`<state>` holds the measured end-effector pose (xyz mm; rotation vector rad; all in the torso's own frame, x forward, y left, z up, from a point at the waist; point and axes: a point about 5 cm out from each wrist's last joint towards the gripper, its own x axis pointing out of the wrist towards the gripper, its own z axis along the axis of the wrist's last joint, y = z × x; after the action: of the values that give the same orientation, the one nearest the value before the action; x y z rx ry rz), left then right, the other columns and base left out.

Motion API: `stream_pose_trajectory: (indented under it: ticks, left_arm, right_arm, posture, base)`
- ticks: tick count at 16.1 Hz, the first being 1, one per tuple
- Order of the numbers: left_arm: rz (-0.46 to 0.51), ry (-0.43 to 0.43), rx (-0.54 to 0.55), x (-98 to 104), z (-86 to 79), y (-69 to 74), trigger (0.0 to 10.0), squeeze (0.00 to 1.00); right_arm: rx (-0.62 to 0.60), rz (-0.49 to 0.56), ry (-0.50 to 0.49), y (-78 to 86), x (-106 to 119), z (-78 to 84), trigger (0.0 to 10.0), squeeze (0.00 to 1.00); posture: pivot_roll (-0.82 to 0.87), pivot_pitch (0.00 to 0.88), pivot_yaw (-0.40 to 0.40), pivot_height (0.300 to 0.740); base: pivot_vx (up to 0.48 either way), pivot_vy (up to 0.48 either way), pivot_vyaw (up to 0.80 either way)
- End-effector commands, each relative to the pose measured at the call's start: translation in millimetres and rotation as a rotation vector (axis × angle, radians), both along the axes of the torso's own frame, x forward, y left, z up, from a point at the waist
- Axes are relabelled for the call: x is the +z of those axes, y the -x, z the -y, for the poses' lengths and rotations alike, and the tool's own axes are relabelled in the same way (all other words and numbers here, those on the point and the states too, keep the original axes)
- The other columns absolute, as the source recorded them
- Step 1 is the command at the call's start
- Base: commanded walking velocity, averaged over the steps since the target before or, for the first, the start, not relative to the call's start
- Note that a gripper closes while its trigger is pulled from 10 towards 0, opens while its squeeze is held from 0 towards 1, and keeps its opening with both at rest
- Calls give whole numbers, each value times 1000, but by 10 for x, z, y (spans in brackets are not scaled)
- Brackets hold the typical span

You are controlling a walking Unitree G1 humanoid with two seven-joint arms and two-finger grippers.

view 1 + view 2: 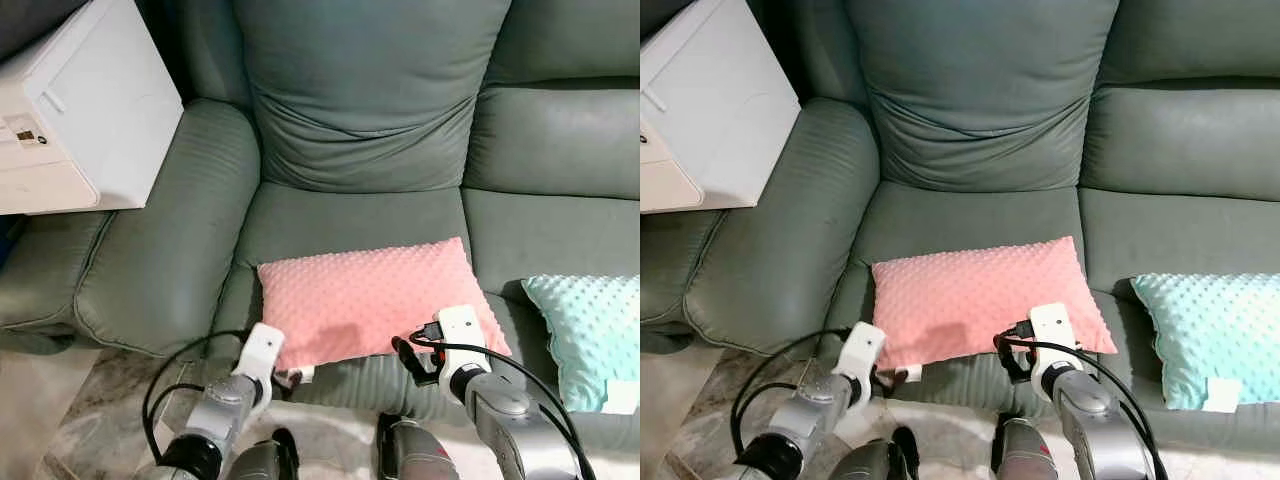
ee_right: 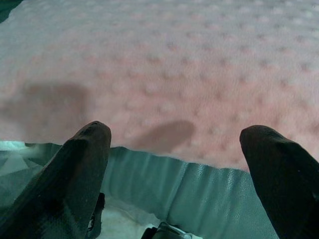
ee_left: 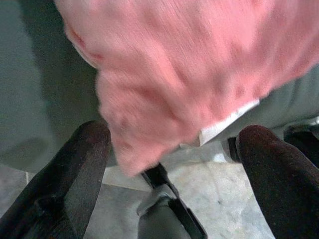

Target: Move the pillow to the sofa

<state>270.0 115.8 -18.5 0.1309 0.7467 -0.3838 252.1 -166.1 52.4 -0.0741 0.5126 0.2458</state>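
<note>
A pink dotted pillow lies flat on the grey-green sofa's seat, its front edge at the seat's front rim. My left gripper is open just in front of the pillow's front left corner, where a white label hangs. That corner sits between the two black fingers without being clamped. My right gripper is open too, low at the pillow's front right edge, with the pink surface spreading ahead of its fingertips. Both wrists hover just in front of the sofa front.
A teal dotted pillow lies on the seat to the right. A white box-like appliance stands over the sofa's left arm. A large back cushion leans behind the pink pillow. Marbled floor lies below.
</note>
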Motion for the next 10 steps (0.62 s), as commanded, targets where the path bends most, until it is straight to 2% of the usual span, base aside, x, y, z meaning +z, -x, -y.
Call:
stream_pose_trajectory:
  ticks: [1, 5, 9, 10]
  left_arm:
    - [-12, -48, 56, -87, -127, 48, 10000, 0]
    - [69, -61, 145, -11, -217, -87, 10000, 0]
    - [120, -72, 178, 66, -229, -192, 10000, 0]
    - [129, -73, 171, 82, -209, -215, 10000, 0]
  right_arm:
    - [11, -7, 1, 34, -20, -48, 10000, 737]
    - [19, 4, -2, 7, 4, -78, 10000, 714]
    - [22, 7, 0, -1, 8, -77, 10000, 635]
    - [22, 7, -1, 0, 7, -77, 10000, 475]
  posture:
    - [-232, 292, 106, 740]
    - [-232, 292, 103, 740]
    - [-234, 291, 102, 740]
    - [-235, 291, 102, 740]
  base:
    - [0, 0, 0]
    - [0, 0, 0]
    - [0, 0, 0]
    - [0, 0, 0]
